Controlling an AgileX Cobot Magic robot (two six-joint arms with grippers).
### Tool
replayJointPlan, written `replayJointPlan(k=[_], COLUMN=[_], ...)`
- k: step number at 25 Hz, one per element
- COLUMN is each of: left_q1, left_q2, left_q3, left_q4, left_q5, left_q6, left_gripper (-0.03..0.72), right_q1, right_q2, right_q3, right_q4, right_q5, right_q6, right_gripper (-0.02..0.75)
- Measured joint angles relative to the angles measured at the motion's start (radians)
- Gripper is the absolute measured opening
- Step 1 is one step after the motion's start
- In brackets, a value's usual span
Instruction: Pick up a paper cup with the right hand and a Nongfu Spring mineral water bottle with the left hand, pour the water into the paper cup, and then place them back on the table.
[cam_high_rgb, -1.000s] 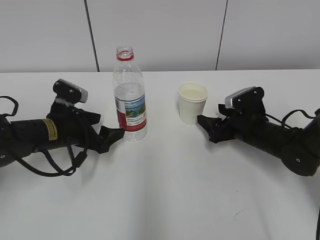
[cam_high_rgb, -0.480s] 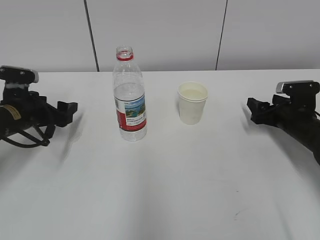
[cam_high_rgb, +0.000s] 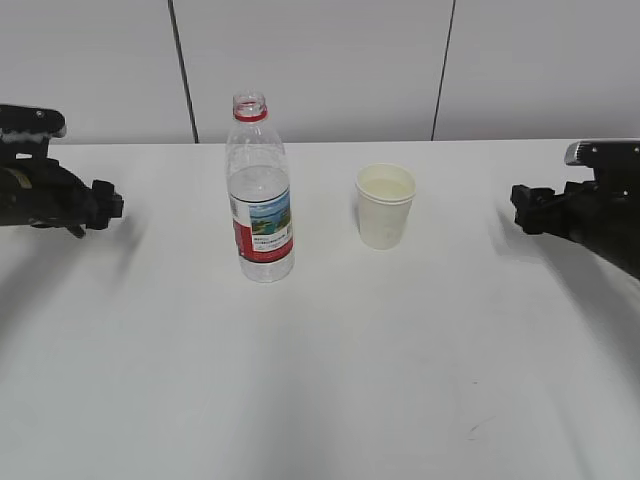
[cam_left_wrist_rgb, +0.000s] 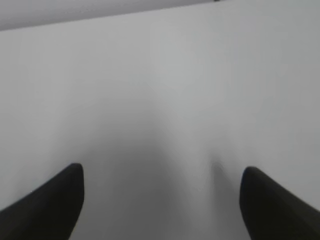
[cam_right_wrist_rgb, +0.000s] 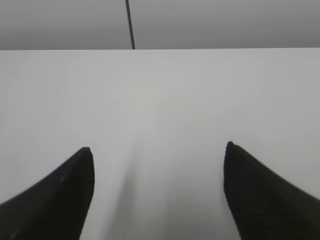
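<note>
The clear Nongfu Spring mineral water bottle (cam_high_rgb: 259, 195), uncapped, with a red neck ring and red-and-white label, stands upright on the white table (cam_high_rgb: 320, 380) left of centre. It is part full of water (cam_high_rgb: 258, 185). The cream paper cup (cam_high_rgb: 385, 206) stands upright to its right and holds some liquid. My left gripper (cam_high_rgb: 108, 203) is far left, well clear of the bottle, open and empty; its wrist view (cam_left_wrist_rgb: 162, 172) shows only bare table. My right gripper (cam_high_rgb: 522, 207) is far right, well clear of the cup, open and empty (cam_right_wrist_rgb: 157, 150).
A grey panelled wall (cam_high_rgb: 320, 60) with dark vertical seams runs behind the table's far edge. A small dark scuff mark (cam_high_rgb: 478, 427) lies on the table near the front right.
Both arms have drawn back outwards from the bottle and cup, left arm to the left edge, right arm to the right edge. Bottle and cup have not moved.
</note>
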Motion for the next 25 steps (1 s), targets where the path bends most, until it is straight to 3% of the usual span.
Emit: replayJointPlan(k=[5, 13, 18, 21, 25], left_q1=[0.000, 0.000, 0.001, 0.001, 0.001], left_q2=[-0.019, -0.089, -0.117, -0.118, -0.118], left_q3=[-0.177, -0.318, -0.384, -0.422, -0.462], left_q4=[0.000, 0.060, 0.073, 0.072, 0.069], left_q5=[0.393, 0.778, 0.971, 1.102, 1.279], left_q6=[0.001, 0.001, 0.001, 0.001, 0.006], left_gripper=[0.568, 0.568, 0.568, 0.568, 0.568], right_q1=[0.000, 0.000, 0.002, 0.002, 0.002], right_q2=[-0.137, -0.218, -0.218, -0.218, -0.218], right_q3=[-0.018, -0.220, -0.388, -0.485, -0.586], right_q4=[0.020, 0.028, 0.181, 0.282, 0.327], right_q5=[0.263, 1.027, 1.423, 1.602, 1.798], right_q6=[0.043, 0.064, -0.051, -0.120, -0.166], right_gripper=[0.594, 0.593, 0.593, 0.593, 0.593])
